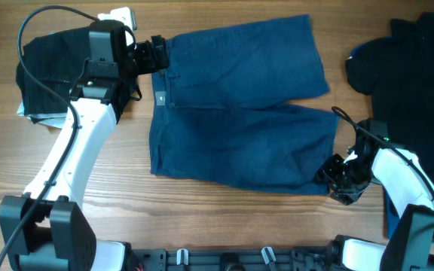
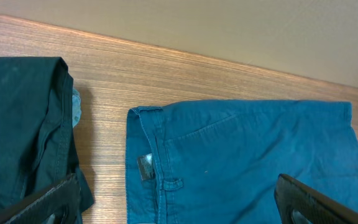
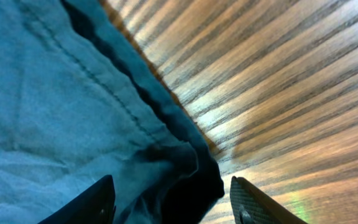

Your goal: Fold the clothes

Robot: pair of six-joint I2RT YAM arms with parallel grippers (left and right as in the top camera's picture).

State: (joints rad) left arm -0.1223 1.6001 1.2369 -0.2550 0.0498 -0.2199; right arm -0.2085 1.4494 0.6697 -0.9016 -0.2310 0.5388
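Denim shorts lie spread flat on the wooden table, waistband toward the left and both legs pointing right; laid out like this, every edge is within reach for a fold. Left gripper hovers well above the far corner of the waistband with its jaws wide apart and nothing between them, probably lined up to take that corner; right gripper sits low at the hem corner of the near leg, fingers apart on either side of the cloth, bare wood showing beside one finger, so I judge it is not yet pinching. Folding looks barely begun. A black garment lies beside the left arm and a black polo shirt at the right edge, both clear of the shorts.
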